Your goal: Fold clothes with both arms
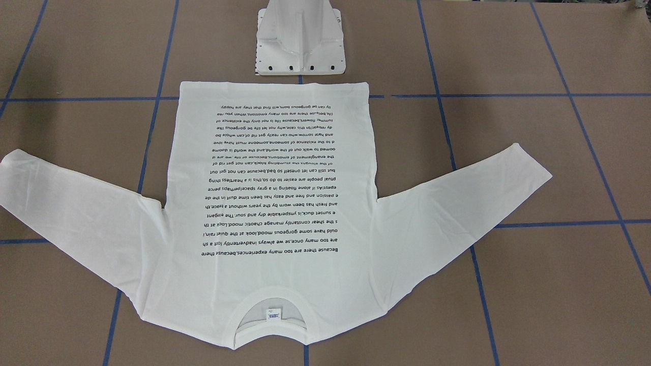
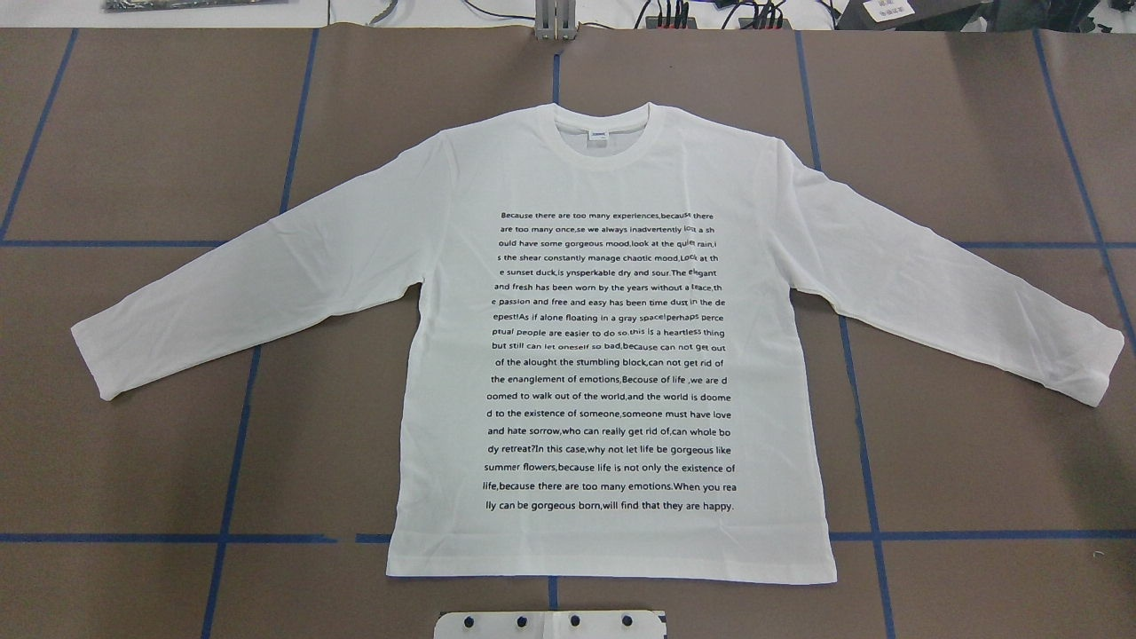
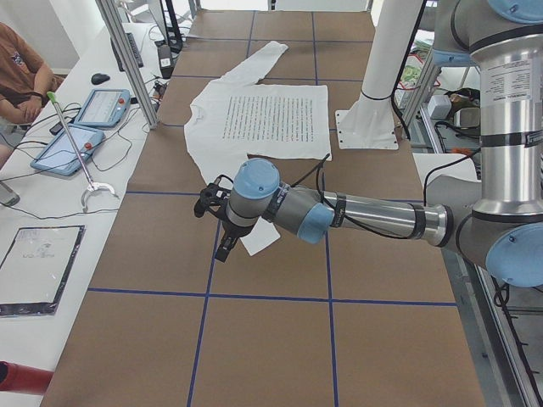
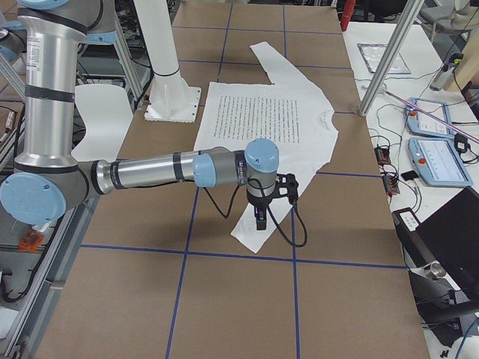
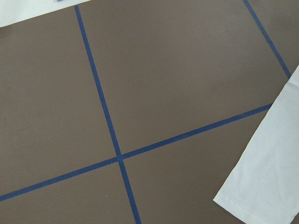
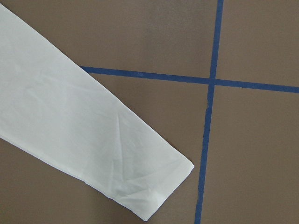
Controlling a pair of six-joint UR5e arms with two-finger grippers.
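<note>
Left arm (image 3: 373, 219) fills the foreground of the left-end view, stretched level from the frame's right edge to its centre. The left pincer (image 3: 226, 251) points down over bare bench beside the near cuff (image 3: 261, 239) of the T-shirt. From this side view I cannot tell whether the jaws stand wide or narrow, nor whether they touch the cloth. The left wrist view has that cuff at the lower right, its edge straight. Bare brown bench (image 5: 187, 60) and crossing blue tape lines (image 5: 103, 100) take up the rest of the frame.

Right arm (image 4: 150, 173) lies much the same way in the right-end view: level, reaching from the left edge to the centre. The right pincer (image 4: 259, 221) is aimed down over the other cuff (image 4: 245, 233), and its opening cannot be told either. In the right wrist view the sleeve (image 6: 79, 130) runs from the upper left to a squared end at lower centre, just beside a tape line. Open bench lies above it and to the right.

White long-sleeved T-shirt (image 2: 612, 355) lies flat, printed side up, in the middle of the overhead view. Its collar (image 2: 603, 160) is at the top and its straight hem (image 2: 612, 568) at the bottom, just above the white pedestal base (image 2: 550, 626). The sleeves angle down and out toward both side edges of the frame. Bare bench shows in all four corners.
</note>
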